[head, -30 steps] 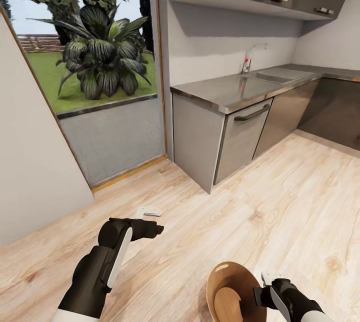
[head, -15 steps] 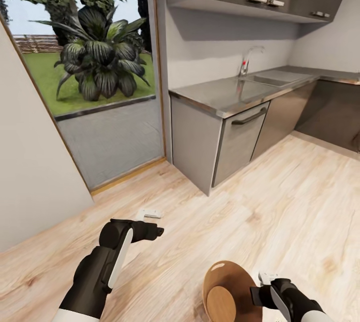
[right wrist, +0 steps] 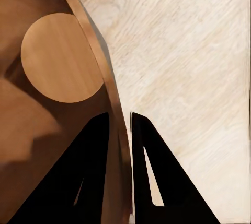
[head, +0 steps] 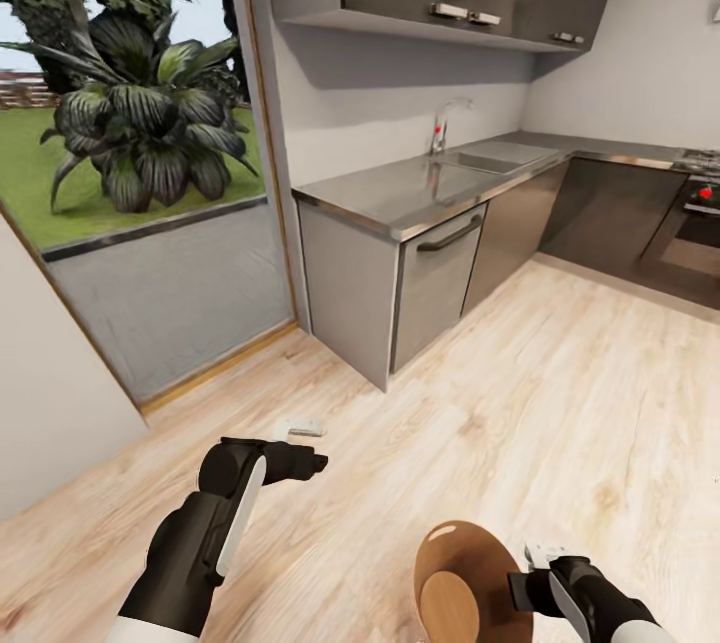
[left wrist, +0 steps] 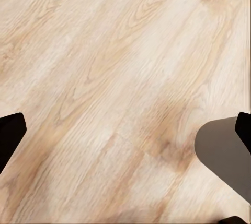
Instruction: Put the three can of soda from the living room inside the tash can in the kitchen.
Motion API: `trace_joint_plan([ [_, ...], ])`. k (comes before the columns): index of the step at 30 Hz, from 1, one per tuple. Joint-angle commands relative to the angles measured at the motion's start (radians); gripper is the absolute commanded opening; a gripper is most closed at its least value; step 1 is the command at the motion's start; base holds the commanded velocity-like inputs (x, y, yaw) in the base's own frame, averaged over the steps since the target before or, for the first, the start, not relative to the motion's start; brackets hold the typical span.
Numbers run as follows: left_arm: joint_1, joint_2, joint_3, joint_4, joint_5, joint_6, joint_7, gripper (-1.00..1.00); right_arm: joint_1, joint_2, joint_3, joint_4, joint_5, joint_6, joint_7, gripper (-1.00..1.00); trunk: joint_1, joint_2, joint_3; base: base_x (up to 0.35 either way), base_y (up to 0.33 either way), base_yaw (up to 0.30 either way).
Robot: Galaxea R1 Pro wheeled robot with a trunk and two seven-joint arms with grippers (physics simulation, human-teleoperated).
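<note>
Camera panned; tash can (head: 470, 573) pincer-gripped (head: 528, 575).

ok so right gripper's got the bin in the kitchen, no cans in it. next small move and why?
Probably carry on driving with the grip unchanged. The right gripper is clamped on the rim of the trash can, one finger inside the wall and one outside, and its wooden bottom is bare. The left gripper hangs open over bare floor. With no soda cans showing here, the bin likely has to go to them.
</note>
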Motion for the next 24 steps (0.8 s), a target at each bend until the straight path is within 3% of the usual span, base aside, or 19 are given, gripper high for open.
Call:
trace_joint_plan([
  [1, 0.0, 0.0, 0.0, 0.0, 0.0, 0.0, 0.0, 1.0, 0.0, -0.001, -0.003, 0.0, -0.01, 0.001, 0.005, -1.0, -0.004, 0.007, 0.003, 0.0, 0.0, -0.285],
  [7, 0.0, 0.001, -0.002, 0.001, -0.001, 0.0, -0.001, 1.0, 0.0, -0.018, -0.005, 0.0, -0.011, 0.001, 0.004, -1.0, -0.027, 0.049, 0.022, 0.0, 0.0, -0.286],
  [10, 0.0, 0.001, -0.007, 0.003, -0.001, 0.0, 0.0, 1.0, 0.0, -0.03, -0.039, 0.0, -0.011, 0.001, 0.003, -1.0, -0.038, 0.07, 0.031, 0.0, 0.0, -0.286],
  [17, 0.0, 0.001, -0.013, 0.014, -0.001, 0.0, 0.001, 1.0, 0.0, -0.068, -0.172, 0.0, -0.01, 0.001, 0.002, -1.0, -0.065, 0.119, 0.053, 0.0, 0.0, -0.286],
  [24, 0.0, 0.001, -0.014, 0.022, -0.001, 0.0, 0.001, 1.0, 0.0, -0.083, -0.202, 0.0, -0.01, 0.0, 0.002, -1.0, -0.092, 0.168, 0.075, 0.0, 0.0, -0.286],
])
